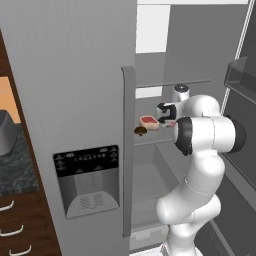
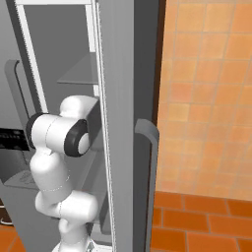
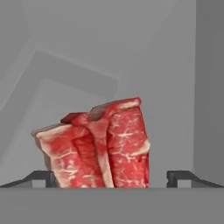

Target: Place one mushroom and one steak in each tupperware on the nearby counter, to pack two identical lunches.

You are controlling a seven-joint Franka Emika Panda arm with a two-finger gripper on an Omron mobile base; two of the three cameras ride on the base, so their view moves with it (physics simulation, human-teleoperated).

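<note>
Between the parted jaws stands a steak (image 3: 98, 146), its bottom cut off.

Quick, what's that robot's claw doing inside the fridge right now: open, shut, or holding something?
Gripper: open, its two dark fingertips standing wide apart on either side of a raw red marbled steak; whether they touch it cannot be told.

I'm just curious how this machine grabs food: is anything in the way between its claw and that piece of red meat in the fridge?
Nothing visible. In the hand view the steak stands right between the two finger tips, with only the clear fridge shelf behind it. The gripper is open, its tips apart on either side of the meat.
</note>
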